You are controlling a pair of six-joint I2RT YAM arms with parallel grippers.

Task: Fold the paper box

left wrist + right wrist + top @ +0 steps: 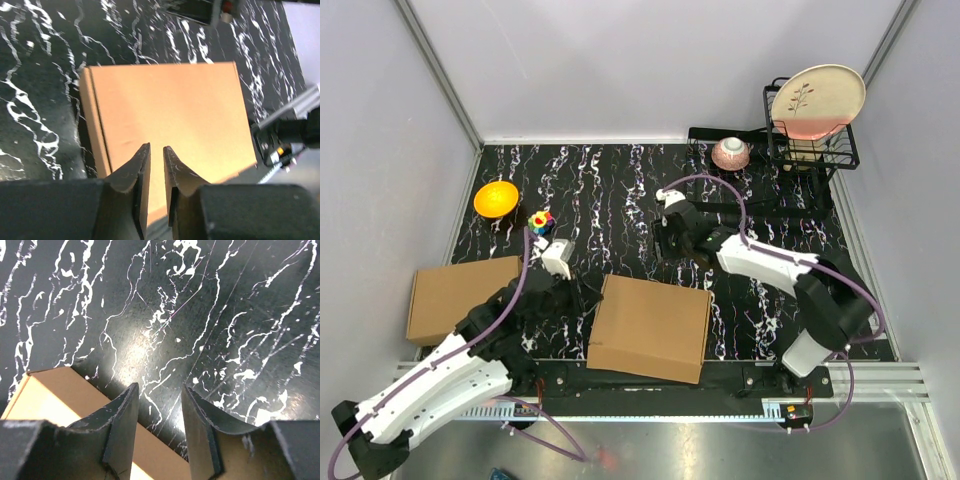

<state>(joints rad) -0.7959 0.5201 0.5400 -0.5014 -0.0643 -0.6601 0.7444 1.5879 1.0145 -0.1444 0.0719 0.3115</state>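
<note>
The plain brown corrugated cardboard paper box (pixel 650 328) is being seen closed flat on the black, white-veined marble-patterned bench (pixel 600 190), at its near edge, between the bases of the two arms. A crease line is being shown along one of its sides in the left wrist view.

The left end effector (pixel 154 150) is being held just above the box's top panel, its fingers (pixel 137 167) parted by only a narrow slit, with nothing being gripped. The right end effector (pixel 160 387) is being held over bare bench just beyond the box's far edge, its fingers (pixel 122 410) set moderately apart and nothing being gripped; a corner of the box is being caught at the lower left of its wrist view.

A second plain brown cardboard carton (pixel 460 297) is being carried by the bench at the left. Further back, an orange bowl (pixel 496 198), a small multicoloured toy (pixel 541 220), a pink bowl (pixel 731 153) and a black wire rack (pixel 835 155) with a cream plate (pixel 817 100) are being shown.
</note>
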